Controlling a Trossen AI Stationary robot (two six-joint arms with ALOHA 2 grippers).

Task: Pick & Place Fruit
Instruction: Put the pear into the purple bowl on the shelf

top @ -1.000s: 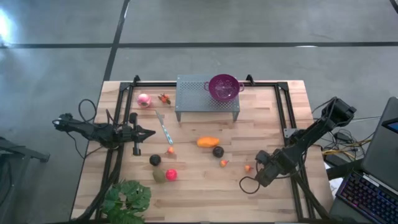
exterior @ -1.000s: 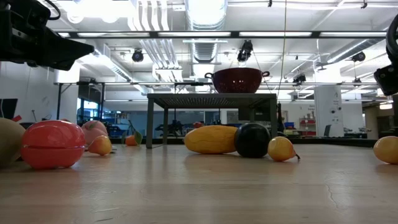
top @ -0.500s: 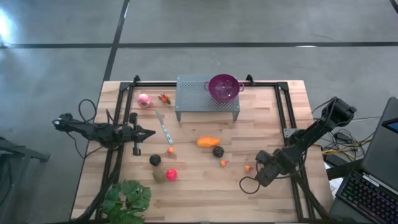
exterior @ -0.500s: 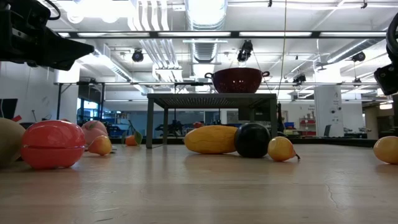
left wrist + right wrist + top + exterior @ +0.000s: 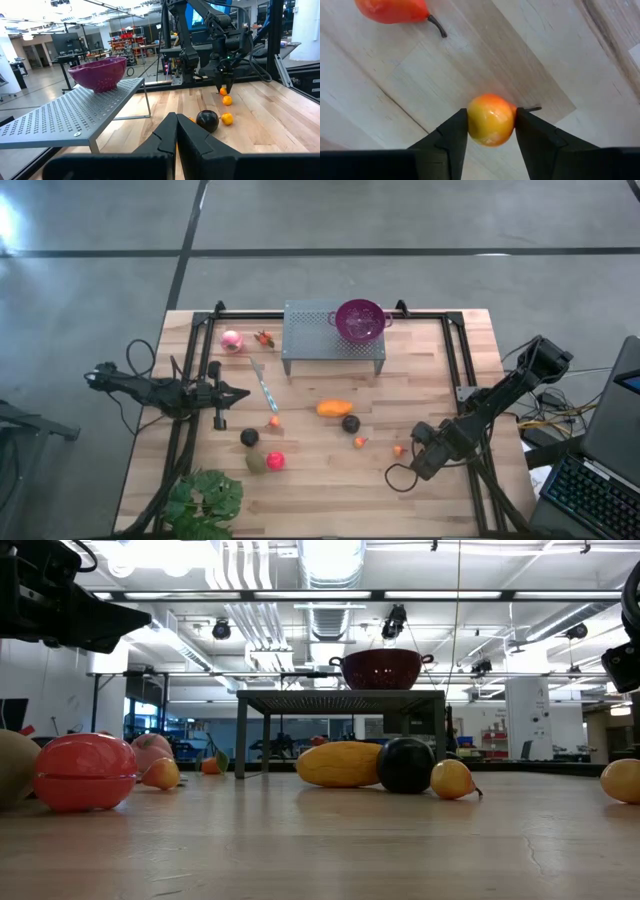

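Gripping tiny orange fruit [image 5: 490, 120]: right end effector [image 5: 490, 131].

Bright, even overhead light; high view shows a blown-out glare patch on the floor [image 5: 8, 220] at far left. Low view: ceiling lights [image 5: 330, 555] overexposed, tabletop [image 5: 320, 850] glossy, near red ball [image 5: 85, 772] slightly soft. Left wrist view: own fingers [image 5: 172, 137] dark and blurred. Right wrist view: sharp, small highlights on the orange fruit [image 5: 490, 119], faint shadows.
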